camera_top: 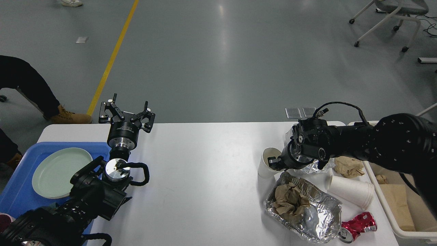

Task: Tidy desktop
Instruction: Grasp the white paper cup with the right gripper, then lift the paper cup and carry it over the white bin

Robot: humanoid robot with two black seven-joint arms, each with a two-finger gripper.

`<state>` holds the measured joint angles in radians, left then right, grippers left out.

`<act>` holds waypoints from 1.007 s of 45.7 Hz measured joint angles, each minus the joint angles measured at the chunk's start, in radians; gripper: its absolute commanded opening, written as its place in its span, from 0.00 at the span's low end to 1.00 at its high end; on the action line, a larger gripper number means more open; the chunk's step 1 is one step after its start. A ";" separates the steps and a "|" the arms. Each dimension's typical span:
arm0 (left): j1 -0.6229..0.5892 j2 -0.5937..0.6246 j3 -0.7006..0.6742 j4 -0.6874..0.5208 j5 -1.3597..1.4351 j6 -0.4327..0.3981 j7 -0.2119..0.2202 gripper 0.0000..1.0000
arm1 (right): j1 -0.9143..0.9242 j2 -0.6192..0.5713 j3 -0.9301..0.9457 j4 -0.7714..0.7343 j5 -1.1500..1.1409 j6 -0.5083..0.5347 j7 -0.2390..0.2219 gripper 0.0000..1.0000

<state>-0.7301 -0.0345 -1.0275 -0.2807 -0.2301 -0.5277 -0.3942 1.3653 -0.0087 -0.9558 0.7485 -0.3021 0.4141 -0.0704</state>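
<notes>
Crushed foil tray, holding crumpled brown paper, is seen on the white, matte, round-cornered counter spanning the foreground. A green plate is held in the blue tray. Left end effector is spread apart; right end effector, at a paper cup, cannot be told.

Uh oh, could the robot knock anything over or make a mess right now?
Maybe. The right gripper is at the rim of an upright white paper cup, so a nudge could tip it. The crushed red can lies near the desktop front edge and might get pushed off.
</notes>
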 measured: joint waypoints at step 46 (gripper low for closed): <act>0.000 0.001 0.000 0.000 0.000 0.000 0.000 0.97 | 0.465 -0.074 0.089 0.203 0.012 0.505 0.001 0.00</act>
<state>-0.7301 -0.0337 -1.0274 -0.2807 -0.2301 -0.5277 -0.3943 1.8303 -0.0831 -0.8665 0.9519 -0.2904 0.9195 -0.0691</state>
